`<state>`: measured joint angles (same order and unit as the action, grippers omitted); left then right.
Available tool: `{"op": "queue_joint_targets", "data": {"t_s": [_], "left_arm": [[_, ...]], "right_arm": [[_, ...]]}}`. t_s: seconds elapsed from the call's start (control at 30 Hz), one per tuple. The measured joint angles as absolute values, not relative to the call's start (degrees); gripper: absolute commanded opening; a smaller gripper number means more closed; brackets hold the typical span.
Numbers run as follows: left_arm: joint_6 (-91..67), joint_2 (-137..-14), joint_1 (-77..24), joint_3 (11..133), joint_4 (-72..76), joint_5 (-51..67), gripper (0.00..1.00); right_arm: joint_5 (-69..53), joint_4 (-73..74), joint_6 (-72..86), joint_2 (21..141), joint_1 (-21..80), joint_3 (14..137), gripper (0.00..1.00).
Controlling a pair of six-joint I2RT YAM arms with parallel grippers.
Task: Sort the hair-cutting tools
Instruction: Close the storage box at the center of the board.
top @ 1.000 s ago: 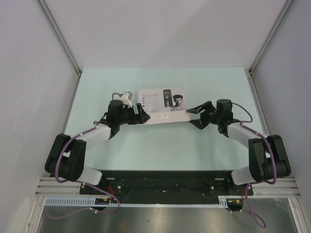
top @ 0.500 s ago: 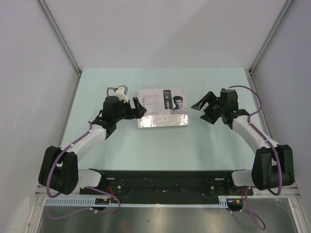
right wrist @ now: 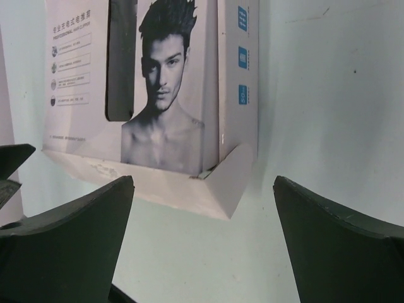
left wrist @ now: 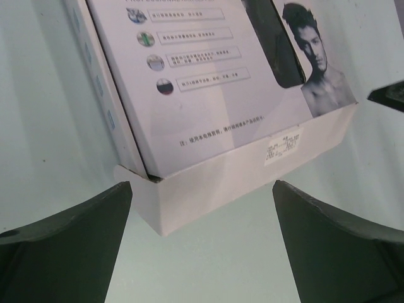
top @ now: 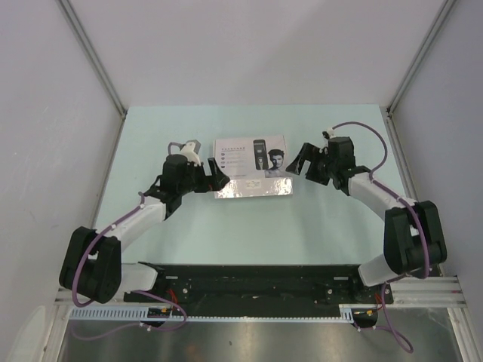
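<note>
White box (top: 251,167) is left closed at frame centre, released by the right gripper (top: 302,161), now spread wide like the left gripper (top: 219,173); sorting is judged essentially done.

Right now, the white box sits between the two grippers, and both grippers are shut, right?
No. The box does sit between the left gripper and right gripper, but both are open, fingers spread wide in each wrist view.
</note>
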<state>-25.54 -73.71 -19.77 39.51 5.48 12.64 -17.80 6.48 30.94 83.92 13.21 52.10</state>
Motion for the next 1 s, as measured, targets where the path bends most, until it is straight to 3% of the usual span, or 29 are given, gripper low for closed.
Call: {"op": "queue_joint_targets", "data": {"t_s": [0.2, 0.77, 1.0], "left_arm": [[-26.0, -74.3, -20.3, 38.1, 7.9, 14.8, 1.0], [-22.5, -79.0, -20.4, 38.5, 10.6, 14.3, 1.0], [-22.1, -82.1, -20.3, 40.5, 11.5, 15.7, 0.9]], "right_arm": [[-21.3, 1.2, 29.3, 90.8, 13.4, 52.2, 1.0], [-27.3, -2.4, 28.3, 96.3, 15.4, 55.7, 0.94], [-26.9, -1.7, 28.5, 96.7, 16.3, 56.2, 0.87]]}}
